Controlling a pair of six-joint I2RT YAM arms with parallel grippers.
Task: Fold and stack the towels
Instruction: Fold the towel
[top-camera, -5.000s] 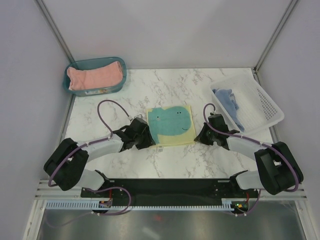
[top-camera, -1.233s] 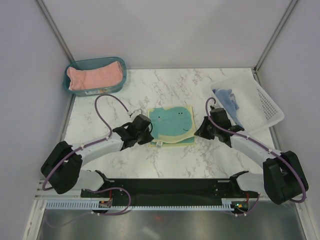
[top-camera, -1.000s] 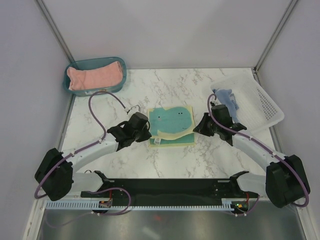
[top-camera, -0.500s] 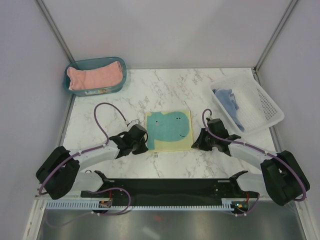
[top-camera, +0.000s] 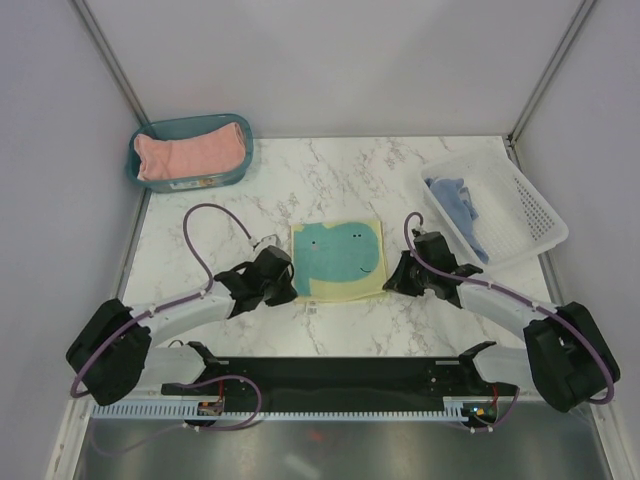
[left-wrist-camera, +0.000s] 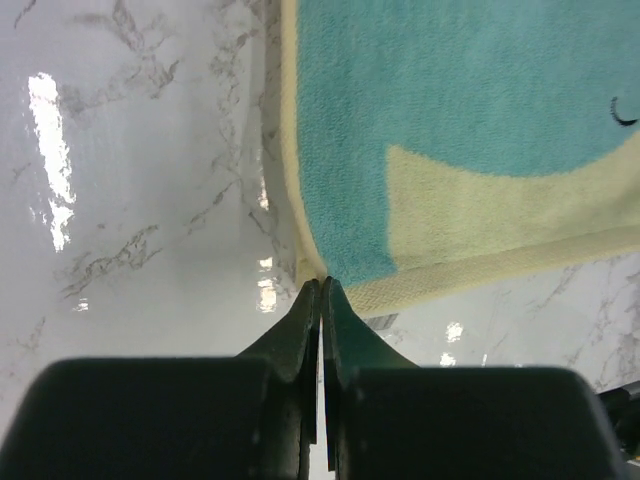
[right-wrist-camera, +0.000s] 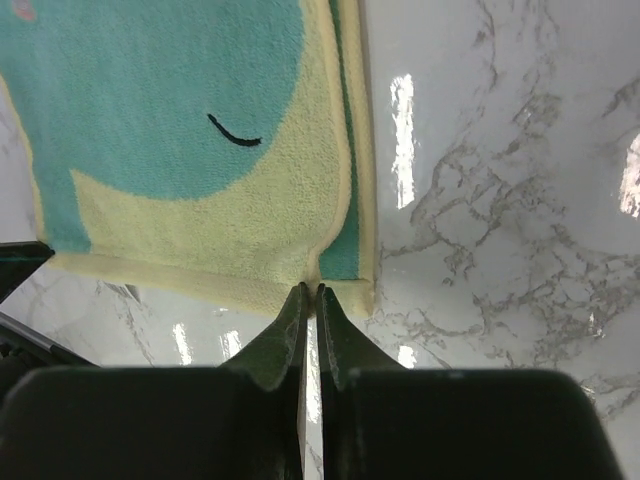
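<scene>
Left claw (left-wrist-camera: 320, 285): fingers pressed flat together, tips touching the near left corner of the whale towel (top-camera: 338, 260). I cannot tell if any cloth is caught between them.

Right claw (right-wrist-camera: 310, 290): fingers drawn in to a thin slit, tips at the towel's near edge by its right corner. The hem puckers toward the tips. Whether it is pinched is hard to make out.

Both wrist views cut the whale towel off at the top. In the right wrist view a second layer shows along its right edge, so it is doubled. From above, my wrists cover its two near corners. It lies flat at mid-table, between my claws.

A small label (left-wrist-camera: 375, 322) pokes out under the near edge, too blurred to read.

Pink towel (top-camera: 190, 152): in the teal tub (top-camera: 145, 175), far left corner, lower part hidden by the wall. Blue towel (top-camera: 455, 200): crumpled in the white basket (top-camera: 530, 215), far right.

Table (top-camera: 340, 175): white marble pattern, glossy, with lamp glare in both wrist views. Plain grey walls (top-camera: 330, 60) on three sides
</scene>
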